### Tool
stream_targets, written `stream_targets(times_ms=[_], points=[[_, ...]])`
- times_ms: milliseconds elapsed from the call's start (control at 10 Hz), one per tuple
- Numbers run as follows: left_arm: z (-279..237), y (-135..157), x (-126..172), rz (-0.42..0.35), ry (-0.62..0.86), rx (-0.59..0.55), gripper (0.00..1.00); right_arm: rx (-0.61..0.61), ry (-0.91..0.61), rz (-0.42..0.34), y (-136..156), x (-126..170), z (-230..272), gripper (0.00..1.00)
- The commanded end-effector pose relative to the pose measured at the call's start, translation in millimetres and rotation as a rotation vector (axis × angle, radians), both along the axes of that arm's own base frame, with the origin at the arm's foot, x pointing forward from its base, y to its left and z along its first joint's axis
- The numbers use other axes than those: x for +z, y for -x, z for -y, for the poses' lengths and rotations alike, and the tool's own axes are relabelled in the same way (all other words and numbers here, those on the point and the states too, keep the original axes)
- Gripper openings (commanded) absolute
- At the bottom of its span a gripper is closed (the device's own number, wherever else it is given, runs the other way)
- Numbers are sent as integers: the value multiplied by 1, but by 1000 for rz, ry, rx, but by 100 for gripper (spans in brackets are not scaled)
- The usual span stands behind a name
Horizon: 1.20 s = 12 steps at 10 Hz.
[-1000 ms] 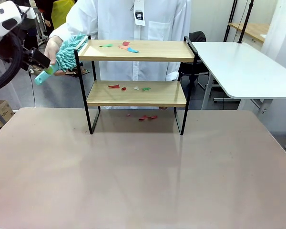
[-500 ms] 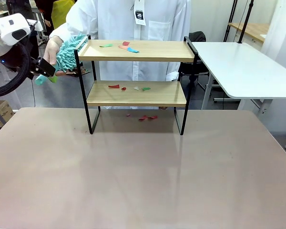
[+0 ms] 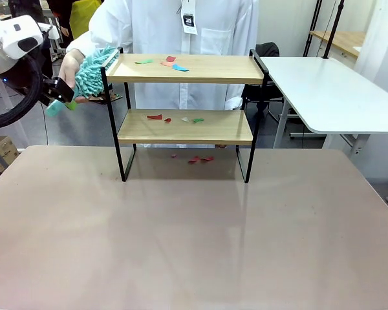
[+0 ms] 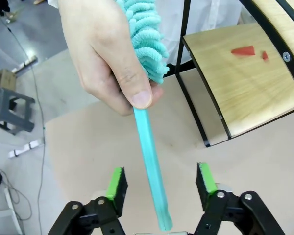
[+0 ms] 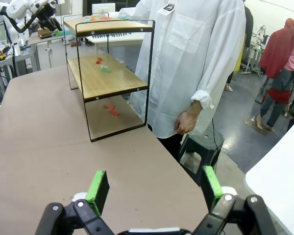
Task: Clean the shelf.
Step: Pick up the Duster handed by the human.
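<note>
- The left gripper (image 4: 159, 182) straddles the duster handle (image 4: 149, 142), unclamped, at nine o'clock of the shelf (image 3: 220, 68); a hand (image 4: 105, 58) holds it.
- The right gripper (image 5: 154, 188) gapes, empty.
- The paper scraps (image 3: 174, 64) lie unswept.

The robot's left arm (image 3: 16, 58) comes in high at the far left. Its left hand (image 4: 160, 183) has its green pads standing apart, just below the person's hand (image 4: 108, 58), which is curled in a pinch with the thumb forward. The right hand (image 5: 154, 188) points leftward across the scene, fingers spread wide.
</note>
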<state>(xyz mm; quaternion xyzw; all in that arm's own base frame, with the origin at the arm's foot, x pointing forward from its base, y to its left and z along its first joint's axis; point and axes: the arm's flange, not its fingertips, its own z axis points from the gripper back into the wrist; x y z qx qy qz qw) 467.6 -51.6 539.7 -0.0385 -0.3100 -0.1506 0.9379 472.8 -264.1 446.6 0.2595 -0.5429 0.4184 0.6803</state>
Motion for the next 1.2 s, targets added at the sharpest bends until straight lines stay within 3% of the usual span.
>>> stream_targets(times_ms=[0, 100, 900, 1000, 1100], points=[[2, -3, 1, 11, -10, 24, 36, -2, 3, 5, -1, 2, -1, 100], [3, -3, 1, 7, -17, 24, 0, -2, 3, 5, -1, 2, -1, 100], [5, -3, 0, 31, -72, 94, 0, -2, 3, 5, -1, 2, -1, 100], [4, -1, 0, 78, -92, 130, 0, -2, 3, 5, -1, 2, -1, 100], [2, -2, 1, 13, -56, 50, 0, -2, 3, 5, -1, 2, -1, 100]])
